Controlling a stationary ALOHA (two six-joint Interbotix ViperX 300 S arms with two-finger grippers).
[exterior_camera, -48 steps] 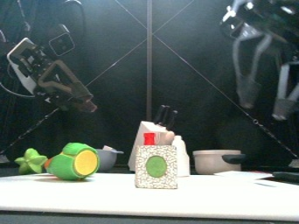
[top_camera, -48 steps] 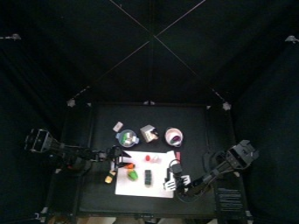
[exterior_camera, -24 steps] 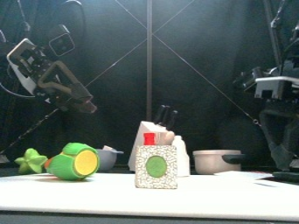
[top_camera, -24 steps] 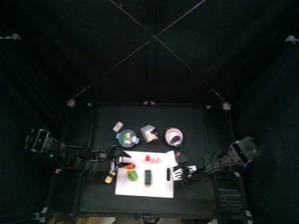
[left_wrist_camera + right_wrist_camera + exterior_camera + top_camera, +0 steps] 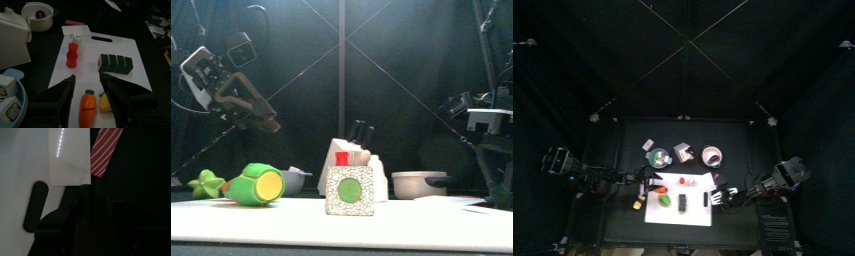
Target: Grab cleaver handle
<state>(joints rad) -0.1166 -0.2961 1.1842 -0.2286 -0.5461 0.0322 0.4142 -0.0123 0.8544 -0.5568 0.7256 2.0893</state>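
Observation:
The cleaver shows in the right wrist view: its pale blade (image 5: 69, 157) lies on the white cutting board (image 5: 23, 173), and its dark handle (image 5: 85, 203) runs back between my right gripper's jaws. My right gripper (image 5: 88, 217) is low over the handle, one jaw on each side, and looks open. In the top view it sits at the board's right edge (image 5: 715, 196). My left gripper (image 5: 90, 84) is open and empty above the board's other end, also seen in the top view (image 5: 649, 181).
A red-striped cloth (image 5: 107, 148) lies beside the blade. On the board are a red bottle (image 5: 72, 55), green slices (image 5: 115, 64), a carrot (image 5: 88, 106) and corn (image 5: 105, 103). A knife block and two pots (image 5: 418, 184) stand at the back.
My right arm has come down from high above the table to the board's right edge. The left arm has stayed put.

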